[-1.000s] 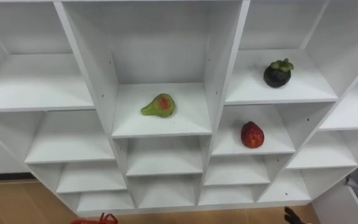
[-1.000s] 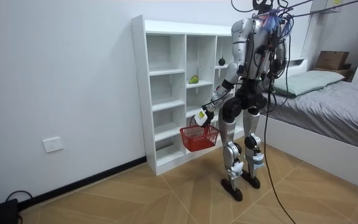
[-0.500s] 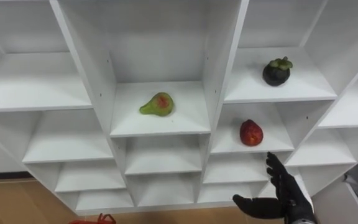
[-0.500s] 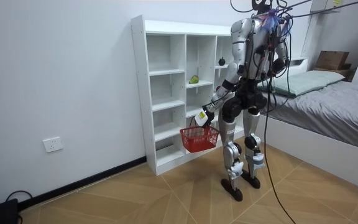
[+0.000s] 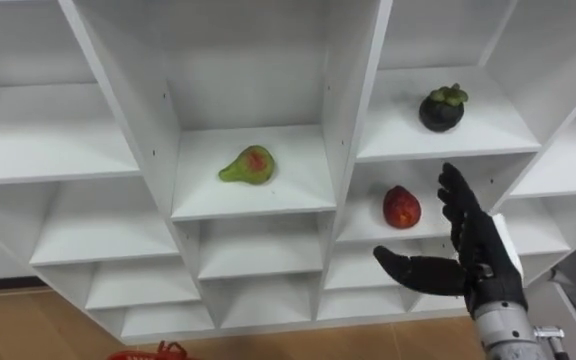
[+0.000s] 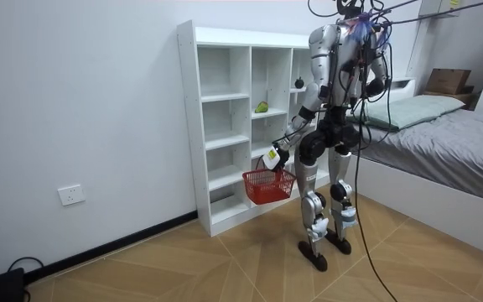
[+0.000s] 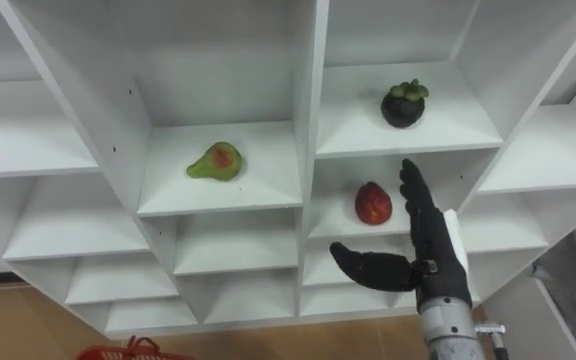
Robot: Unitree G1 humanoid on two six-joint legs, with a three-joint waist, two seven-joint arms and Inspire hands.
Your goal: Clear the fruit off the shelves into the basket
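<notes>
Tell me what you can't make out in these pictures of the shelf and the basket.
Basket: the left eye view's bottom edge cuts it to a red sliver, and in the room view it is too small, so its contents are unknown.
Shelf: the right hand, open, covers part of the compartments beside and below the red fruit.
Shelf's far right column: cut off by the eye views' right edge.

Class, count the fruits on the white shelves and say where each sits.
3. A green fruit in the middle column; a dark mangosteen in the compartment to its upper right; a red fruit directly below the mangosteen, near the right hand. Others may be hidden.
</notes>
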